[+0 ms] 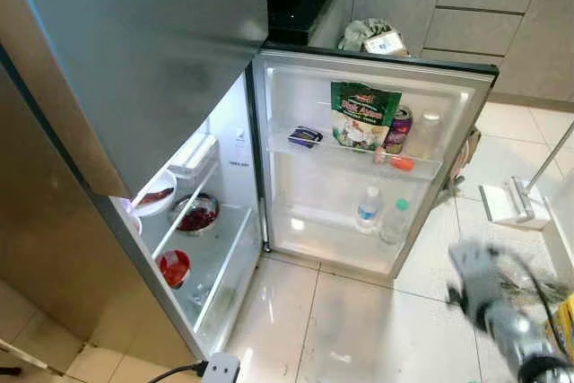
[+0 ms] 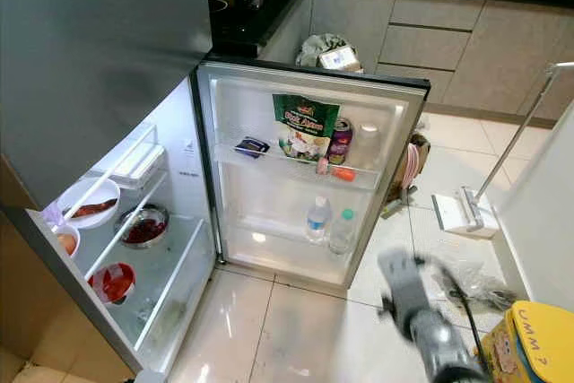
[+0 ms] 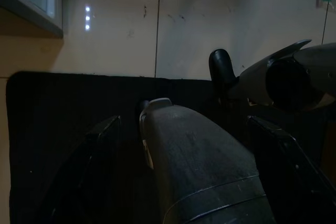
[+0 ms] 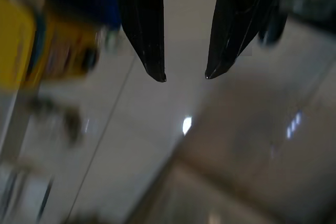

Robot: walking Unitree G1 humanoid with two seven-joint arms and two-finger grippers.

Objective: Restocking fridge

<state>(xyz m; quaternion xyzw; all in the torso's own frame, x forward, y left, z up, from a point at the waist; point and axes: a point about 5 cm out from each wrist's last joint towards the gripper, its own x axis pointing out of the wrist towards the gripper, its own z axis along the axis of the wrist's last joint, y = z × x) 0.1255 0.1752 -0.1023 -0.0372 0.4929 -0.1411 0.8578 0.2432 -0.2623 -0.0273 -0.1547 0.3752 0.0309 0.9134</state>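
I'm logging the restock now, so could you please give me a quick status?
Right gripper open, empty, over floor tiles. Left arm idle. Fridge door open, green packet and bottles on its shelves. Yellow box on floor at right.

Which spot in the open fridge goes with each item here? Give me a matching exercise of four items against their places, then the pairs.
Items:
1. green snack bag
2. two water bottles
3. red bowl
4. white plate

Places:
A. lower door shelf
B. bottom shelf inside the fridge
C. upper door shelf
D. upper shelf inside the fridge

Pairs: 1-C, 2-A, 3-B, 4-D
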